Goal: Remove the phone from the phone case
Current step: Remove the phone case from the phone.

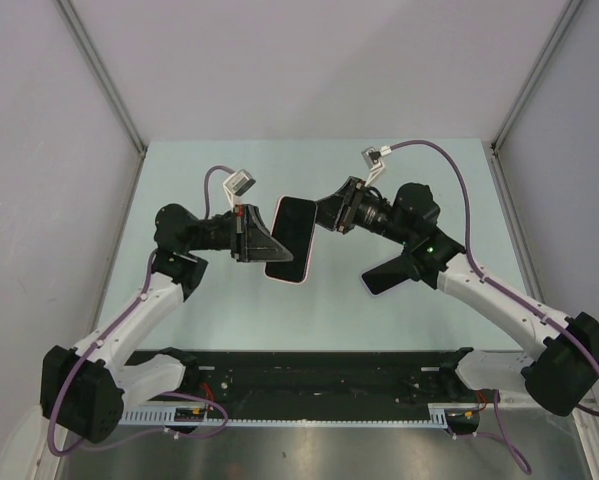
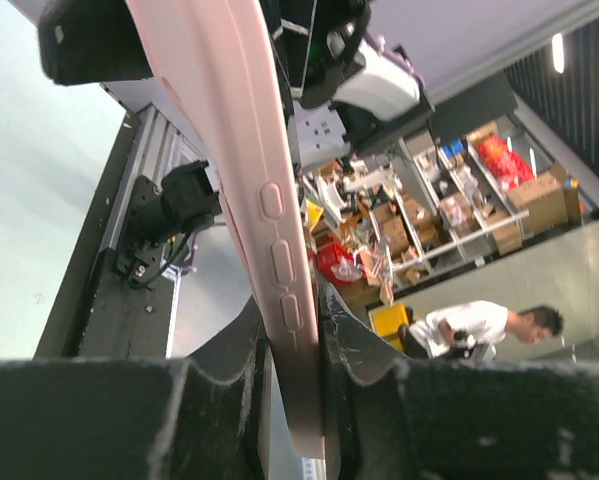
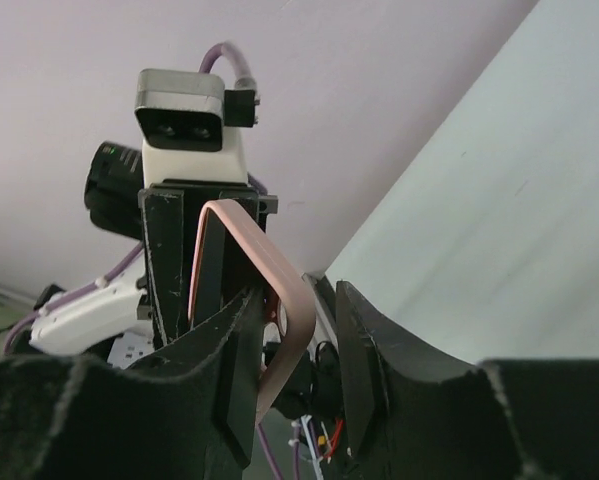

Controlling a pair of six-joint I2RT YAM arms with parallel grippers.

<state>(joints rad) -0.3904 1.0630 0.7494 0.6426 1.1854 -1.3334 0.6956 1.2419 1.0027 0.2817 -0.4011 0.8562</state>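
Observation:
A phone with a black screen point(image 1: 293, 232) sits in a pink case point(image 1: 284, 274) and is held upright in the air over the middle of the table. My left gripper point(image 1: 253, 235) is shut on the case's left edge. In the left wrist view the pink case edge point(image 2: 247, 150) with its side buttons runs up from between the closed fingers point(image 2: 351, 340). My right gripper point(image 1: 334, 212) is at the phone's upper right corner. In the right wrist view its jaws stand apart around the case's rounded corner point(image 3: 297, 300), which touches only the left finger point(image 3: 234, 350).
The pale green table point(image 1: 399, 180) lies below both grippers. A black rail with cabling point(image 1: 319, 385) runs along the near edge by the arm bases. Grey enclosure walls point(image 1: 39, 150) stand at the left, right and back.

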